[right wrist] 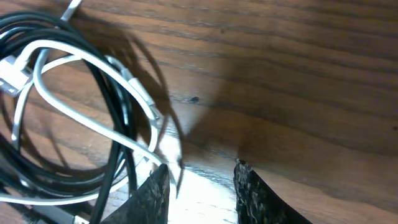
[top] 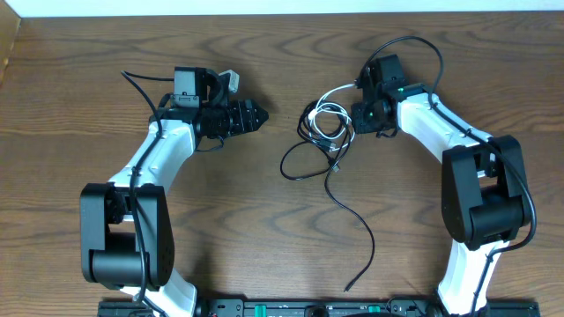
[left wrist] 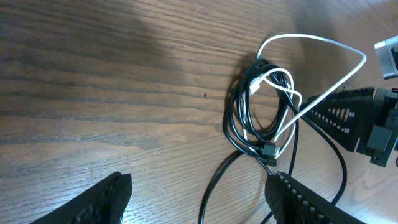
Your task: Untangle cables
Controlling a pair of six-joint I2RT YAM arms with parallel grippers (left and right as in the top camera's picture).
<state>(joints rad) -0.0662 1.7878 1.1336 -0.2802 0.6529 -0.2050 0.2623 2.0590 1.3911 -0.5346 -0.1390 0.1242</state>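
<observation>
The cables lie tangled in a small coil at the table's middle. The black cable [top: 348,207] trails a long tail toward the front edge. The white cable [top: 328,110] loops through the coil's upper part. My left gripper [top: 256,116] is open, left of the coil and apart from it. In the left wrist view one strand of the black cable [left wrist: 211,193] runs between its spread fingers [left wrist: 298,199]. My right gripper [top: 355,116] sits low at the coil's right edge, its jaws narrowed but apart. In the right wrist view the white cable [right wrist: 93,65] runs up to its left fingertip [right wrist: 155,186].
Wooden tabletop all round. Thick black wires [top: 141,84] arc over the right arm [top: 414,44] and behind the left arm. The table's far edge [top: 282,11] meets a pale wall. The arm bases stand at the front edge.
</observation>
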